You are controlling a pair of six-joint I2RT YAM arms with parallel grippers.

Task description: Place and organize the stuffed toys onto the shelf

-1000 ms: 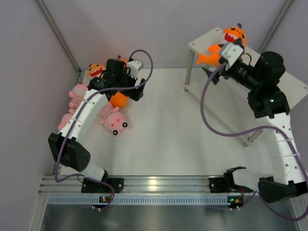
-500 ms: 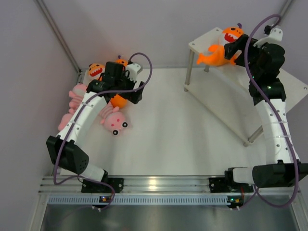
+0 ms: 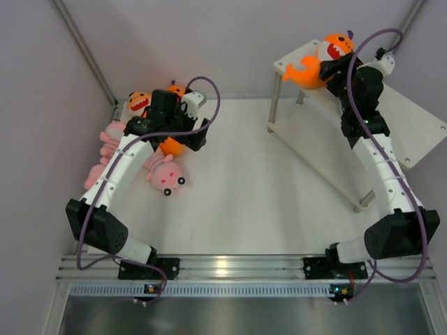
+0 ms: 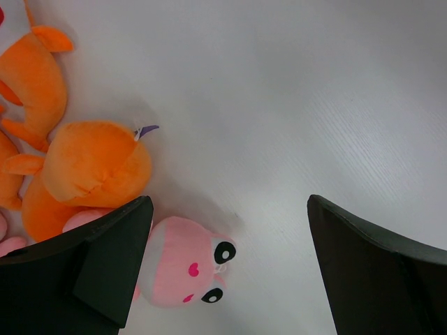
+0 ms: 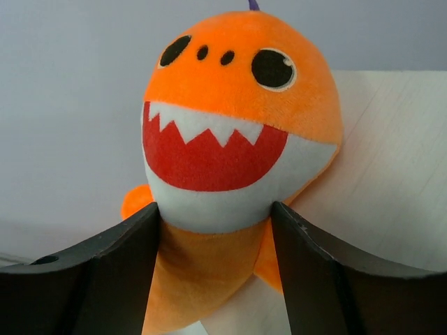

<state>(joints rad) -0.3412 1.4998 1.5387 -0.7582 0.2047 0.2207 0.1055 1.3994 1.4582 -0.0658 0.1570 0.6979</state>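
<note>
My right gripper [image 3: 328,68] is shut on an orange shark plush [image 3: 307,72] at the far end of the shelf's [image 3: 412,118] top board. In the right wrist view the fingers squeeze its body [image 5: 209,272] just under the white jaw, and the shelf board [image 5: 391,174] lies behind it. My left gripper [image 3: 174,137] hangs open over the toy pile at the table's left. In the left wrist view a pink plush face [image 4: 178,269] lies beside the left finger and an orange plush [image 4: 98,164] lies just beyond it.
More orange sharks [image 3: 140,102] [image 3: 176,89] and pink plush [image 3: 112,136] [image 3: 94,178] lie against the left wall. A pink plush [image 3: 166,174] lies nearest the table's middle. The shelf stands diagonally at the right on thin metal legs [image 3: 274,105].
My right arm has turned its gripper nearly level, moved down and closed on the shark plush at the shelf's far corner. The left arm has barely moved.
</note>
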